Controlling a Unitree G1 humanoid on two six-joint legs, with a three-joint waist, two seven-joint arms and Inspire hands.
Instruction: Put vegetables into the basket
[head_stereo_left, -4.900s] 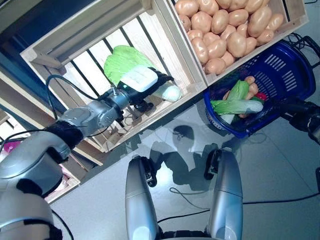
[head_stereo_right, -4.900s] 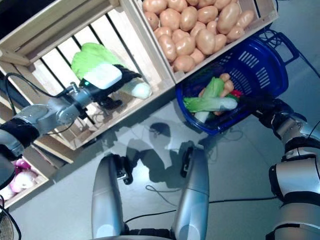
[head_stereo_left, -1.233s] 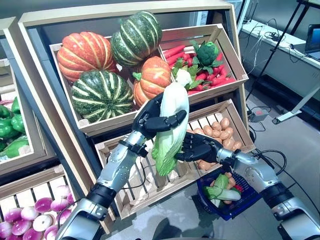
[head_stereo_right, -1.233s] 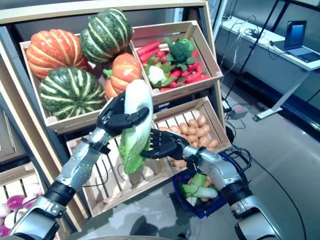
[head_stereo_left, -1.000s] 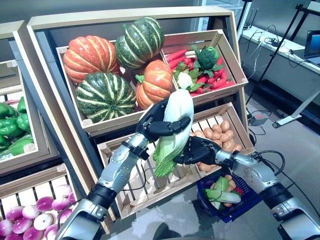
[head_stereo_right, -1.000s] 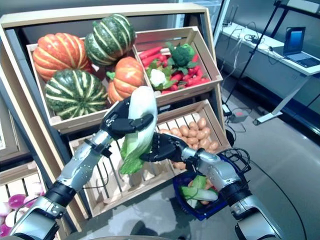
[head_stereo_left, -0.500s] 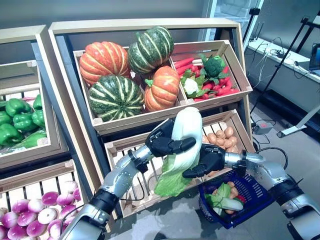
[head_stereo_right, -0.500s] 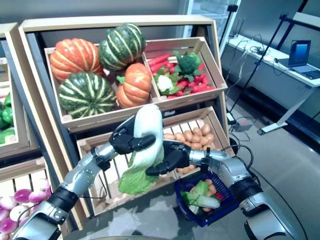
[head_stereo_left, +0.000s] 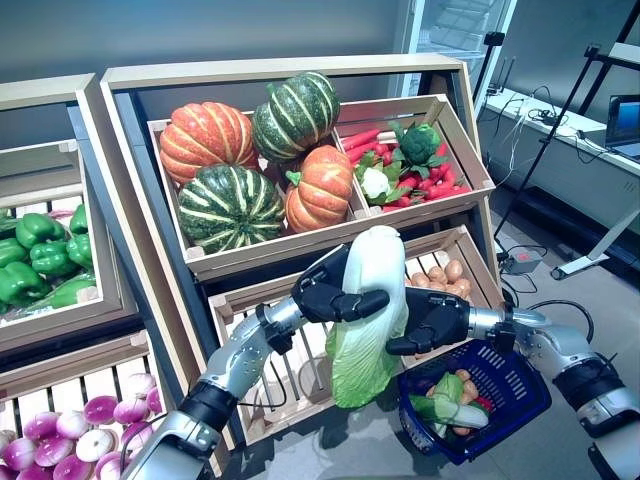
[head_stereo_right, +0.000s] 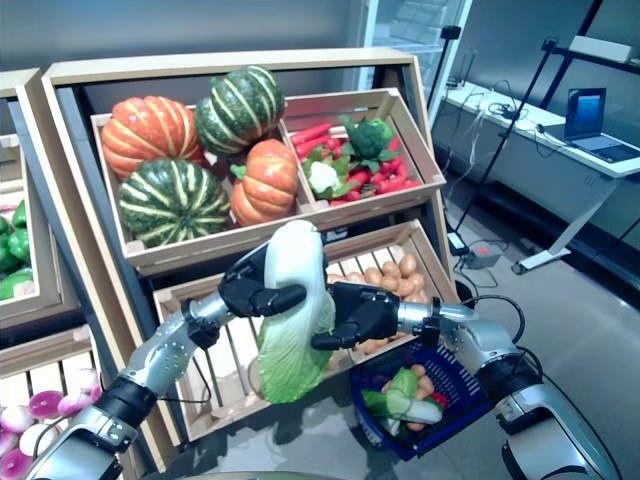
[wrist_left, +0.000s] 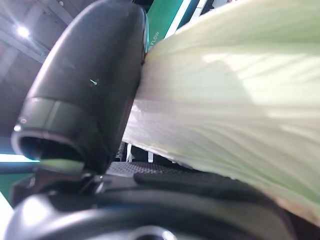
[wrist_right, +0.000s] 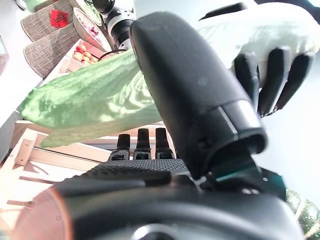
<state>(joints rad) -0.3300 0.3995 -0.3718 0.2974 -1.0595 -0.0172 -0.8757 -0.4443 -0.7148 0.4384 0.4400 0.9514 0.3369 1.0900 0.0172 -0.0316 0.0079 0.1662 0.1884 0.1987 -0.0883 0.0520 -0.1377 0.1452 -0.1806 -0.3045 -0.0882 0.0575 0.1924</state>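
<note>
My left hand (head_stereo_left: 325, 290) is shut on a large pale green cabbage (head_stereo_left: 365, 310) and holds it upright in front of the stand's lower crate, white stem end up and leafy end hanging down. Its thumb (wrist_left: 85, 100) presses on the cabbage (wrist_left: 225, 100). My right hand (head_stereo_left: 440, 318) is open against the cabbage's right side, thumb pointing under it. The right wrist view shows the cabbage (wrist_right: 100, 100) past my right hand (wrist_right: 200, 85). The blue basket (head_stereo_left: 520, 385) stands on the floor below my right hand. It holds a green leafy vegetable (head_stereo_left: 445, 410), potatoes and something red.
A wooden stand (head_stereo_left: 130, 230) with tilted crates of vegetables rises right behind the cabbage. A lower crate (head_stereo_left: 470, 262) juts out just above the basket. Grey floor opens to the right, with a desk (head_stereo_right: 560, 130) and a black tripod further off.
The view has shifted as the head moved. The cabbage has swung more upright, its leafy end now hanging lower and nearer the basket. My right hand has come against its side.
</note>
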